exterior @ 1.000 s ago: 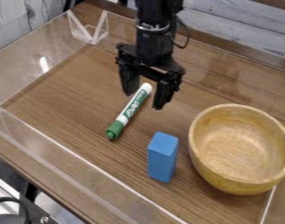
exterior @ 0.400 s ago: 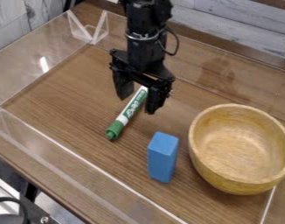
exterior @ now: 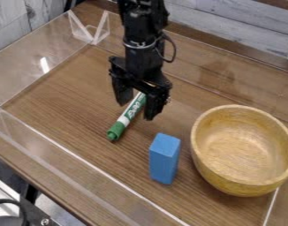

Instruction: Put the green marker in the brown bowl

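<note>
The green marker [exterior: 126, 118] lies flat on the wooden table, its dark green cap end pointing toward the front left. My gripper [exterior: 137, 99] hangs directly over the marker's upper half, open, one finger on each side of the barrel and nothing clamped. Whether the fingertips touch the table I cannot tell. The brown bowl [exterior: 242, 148] sits to the right, upright and with nothing inside it.
A blue rectangular block [exterior: 165, 157] stands just in front of the marker, between it and the bowl. Clear acrylic walls [exterior: 41, 53] rim the table on the left, back and front. Whitewashed grey wood planks run behind.
The gripper has shifted left and lower, coming down from beside the marker's upper end to straddle its barrel. The marker, block and bowl have not moved.
</note>
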You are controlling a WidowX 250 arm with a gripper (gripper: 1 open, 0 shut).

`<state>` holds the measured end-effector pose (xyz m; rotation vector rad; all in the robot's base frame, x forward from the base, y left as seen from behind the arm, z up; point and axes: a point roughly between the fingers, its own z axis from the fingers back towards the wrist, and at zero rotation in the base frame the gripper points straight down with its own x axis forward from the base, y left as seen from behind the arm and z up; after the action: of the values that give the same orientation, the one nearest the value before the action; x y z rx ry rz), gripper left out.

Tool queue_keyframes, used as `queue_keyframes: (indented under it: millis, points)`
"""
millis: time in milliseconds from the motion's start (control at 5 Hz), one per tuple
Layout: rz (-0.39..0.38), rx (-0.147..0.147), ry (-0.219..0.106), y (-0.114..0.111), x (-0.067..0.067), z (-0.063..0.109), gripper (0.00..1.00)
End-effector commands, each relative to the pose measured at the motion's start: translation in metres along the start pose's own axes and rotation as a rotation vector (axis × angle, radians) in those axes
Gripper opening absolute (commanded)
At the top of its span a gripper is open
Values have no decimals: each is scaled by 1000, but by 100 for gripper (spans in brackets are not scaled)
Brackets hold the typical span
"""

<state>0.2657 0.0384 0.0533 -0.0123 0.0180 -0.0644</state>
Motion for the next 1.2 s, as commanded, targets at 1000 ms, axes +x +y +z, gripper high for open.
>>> queue_keyframes:
  millis: [1000]
  points:
    - [-88,-8,-103,8,5,-17,100]
